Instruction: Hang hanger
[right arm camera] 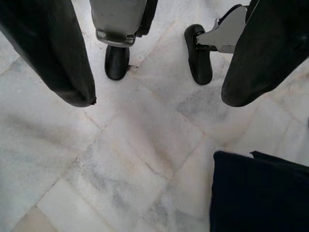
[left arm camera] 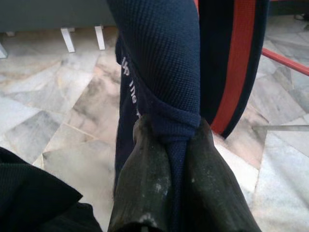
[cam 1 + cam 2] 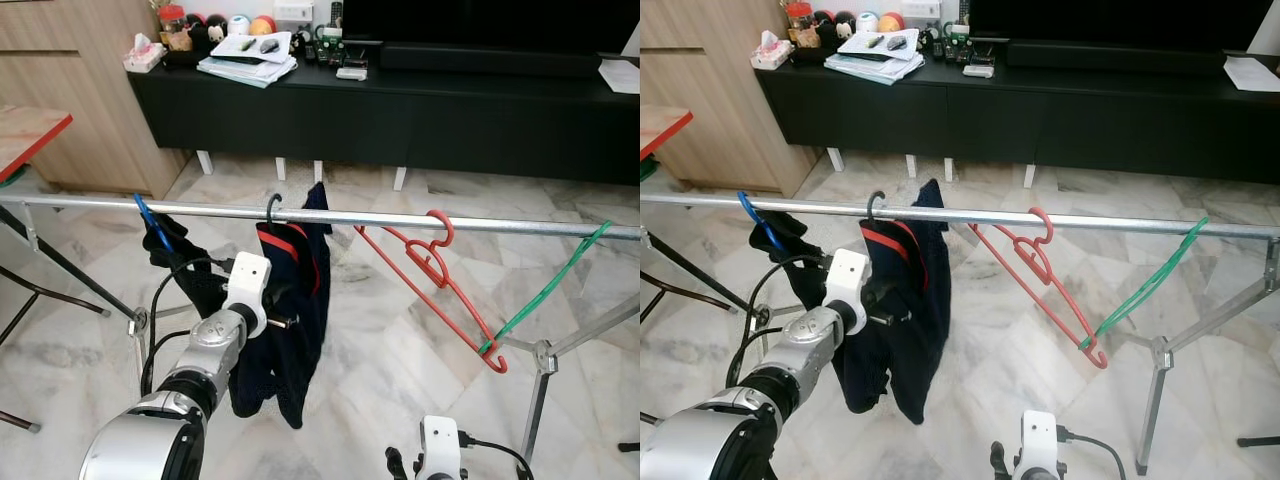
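Rail: a silver metal rail (image 3: 420,219) ran across the scene from 9 o'clock to 3 o'clock, carried on tripod legs (image 3: 541,372) over a marble floor (image 3: 380,380).
Black hanger: its hook (image 3: 271,207) sat over the rail near the centre, with a navy garment with a red stripe (image 3: 290,310) draped from it and hanging well down toward the floor.
Left gripper: the left gripper (image 2: 169,159) was raised to the garment at about 7 o'clock of the hook; its two black fingers (image 2: 145,183) were pressed together on a fold of the navy cloth, with the red stripe just beyond.
Right gripper: the right gripper (image 1: 154,67) hung low at 6 o'clock, its fingers (image 1: 58,53) spread wide apart over bare marble and holding nothing; the hanging navy garment was near it.
Blue hanger: a blue hook (image 3: 145,213) rested on the rail toward 9 o'clock, with a black garment (image 3: 185,265) under it.
Red hanger: a red hanger (image 3: 440,290) hung tilted on the rail right of centre, empty.
Green hanger: a green hanger (image 3: 550,288) leaned from the rail toward 3 o'clock, its lower end touching the red hanger's tip.
Background: a black TV cabinet (image 3: 400,110) stood at 12 o'clock, with papers (image 3: 248,58) and a tissue box (image 3: 144,55) on top.
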You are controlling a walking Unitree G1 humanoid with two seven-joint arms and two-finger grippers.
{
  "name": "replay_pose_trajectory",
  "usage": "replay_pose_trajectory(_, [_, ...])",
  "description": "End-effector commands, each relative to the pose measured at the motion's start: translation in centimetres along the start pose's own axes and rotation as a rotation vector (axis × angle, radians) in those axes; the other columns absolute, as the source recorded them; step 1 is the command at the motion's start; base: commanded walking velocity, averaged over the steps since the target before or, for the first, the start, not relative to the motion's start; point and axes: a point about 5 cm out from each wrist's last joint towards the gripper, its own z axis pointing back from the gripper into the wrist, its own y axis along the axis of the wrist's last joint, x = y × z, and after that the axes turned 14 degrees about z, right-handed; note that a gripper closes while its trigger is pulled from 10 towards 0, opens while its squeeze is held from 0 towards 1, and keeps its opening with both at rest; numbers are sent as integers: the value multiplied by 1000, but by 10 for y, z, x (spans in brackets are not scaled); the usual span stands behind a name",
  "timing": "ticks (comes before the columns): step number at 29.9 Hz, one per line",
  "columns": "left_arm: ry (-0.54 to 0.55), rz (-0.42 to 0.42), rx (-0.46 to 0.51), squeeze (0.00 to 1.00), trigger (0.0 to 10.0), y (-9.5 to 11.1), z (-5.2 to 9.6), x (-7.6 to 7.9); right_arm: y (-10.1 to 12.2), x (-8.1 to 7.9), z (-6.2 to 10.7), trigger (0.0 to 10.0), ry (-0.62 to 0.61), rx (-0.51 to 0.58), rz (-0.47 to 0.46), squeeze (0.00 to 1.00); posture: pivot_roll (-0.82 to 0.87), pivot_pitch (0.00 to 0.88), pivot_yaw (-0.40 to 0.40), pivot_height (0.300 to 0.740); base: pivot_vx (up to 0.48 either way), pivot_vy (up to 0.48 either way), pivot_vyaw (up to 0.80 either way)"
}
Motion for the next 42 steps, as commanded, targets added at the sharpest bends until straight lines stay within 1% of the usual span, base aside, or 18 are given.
replay_pose_trajectory(1, [-18, -36, 49, 0, 0, 7, 2, -2, -5, -1, 1, 10000, 1, -22, -15, 0, -15, 68, 61, 740, 0, 0, 0])
replay_pose_trajectory(5, [-65, -36, 49, 0, 0, 1, 6, 1, -2, 1, 0, 10000, 0, -18, -7, 0, -5, 51, 55, 740, 0, 0, 0])
replay_pose_trajectory(7, [-96, -57, 50, 0, 0, -5, 9, 4, 0, 2, 0, 10000, -1, -15, -5, 0, -2, 45, 53, 740, 0, 0, 0])
replay_pose_trajectory(14, [-106, -69, 67, 0, 0, -10, 16, 2, 4, 2, -1, 10000, -1, -10, -2, 0, 13, 29, 48, 740, 0, 0, 0])
replay_pose_trajectory(16, [-122, -96, 60, 0, 0, -14, 21, 2, 5, 2, -1, 10000, 1, -7, 1, 0, 19, 23, 46, 740, 0, 0, 0])
replay_pose_trajectory(17, [-134, -117, 49, 0, 392, -17, 25, 1, 7, 2, -1, 10000, 2, -5, 3, 0, 25, 18, 44, 740, 0, 0, 0])
replay_pose_trajectory(18, [-134, -117, 49, 0, 392, -17, 25, 1, 7, 2, -1, 10000, 2, -5, 3, 0, 25, 18, 44, 740, 0, 0, 0])
replay_pose_trajectory(19, [-140, -128, 39, 0, 2941, -20, 27, 1, 8, 2, -2, 10000, 3, -4, 5, 0, 30, 14, 42, 740, 0, 0, 0])
replay_pose_trajectory(20, [-149, -160, 21, 0, 9020, -24, 31, 0, 9, 2, -2, 10000, 4, -2, 8, 0, 32, 11, 42, 740, 0, 0, 0])
replay_pose_trajectory(21, [-149, -160, 21, 0, 9020, -24, 31, 0, 9, 2, -2, 10000, 4, -2, 8, 0, 32, 11, 42, 740, 0, 0, 0])
replay_pose_trajectory(22, [-151, -169, 15, 0, 10000, -25, 33, -1, 9, 2, -2, 10000, 5, -1, 8, 0, 34, 9, 42, 740, 0, 0, 0])
replay_pose_trajectory(24, [-152, -176, 9, 0, 10000, -27, 36, -2, 10, 2, -2, 10000, 5, -1, 9, 0, 36, 7, 41, 740, 0, 0, 0])
replay_pose_trajectory(26, [-148, -199, -8, 0, 10000, -32, 43, -6, 11, 2, -2, 10000, 6, 1, 11, 0, 40, 3, 40, 740, 0, 0, 0])
replay_pose_trajectory(33, [-132, -209, -19, 0, 10000, -38, 56, -12, 13, 2, -2, 10000, 6, 2, 14, 0, 49, 0, 38, 740, 0, 0, 0])
replay_pose_trajectory(35, [-113, -252, -36, 0, 10000, -43, 66, -19, 14, 3, -2, 10000, 7, 2, 19, 0, 51, 0, 36, 740, 0, 0, 0])
replay_pose_trajectory(36, [-113, -252, -36, 0, 10000, -43, 66, -19, 14, 3, -2, 10000, 7, 2, 19, 0, 51, 0, 36, 740, 0, 0, 0])
replay_pose_trajectory(39, [-71, -276, -43, 0, 10000, -47, 81, -30, 15, 3, -3, 10000, 7, 2, 25, 0, 54, 0, 35, 740, 0, 0, 0])
replay_pose_trajectory(42, [-51, -284, -54, 0, 10000, -50, 92, -34, 15, 4, -3, 10000, 8, 3, 28, 0, 56, 0, 35, 740, 0, 0, 0])
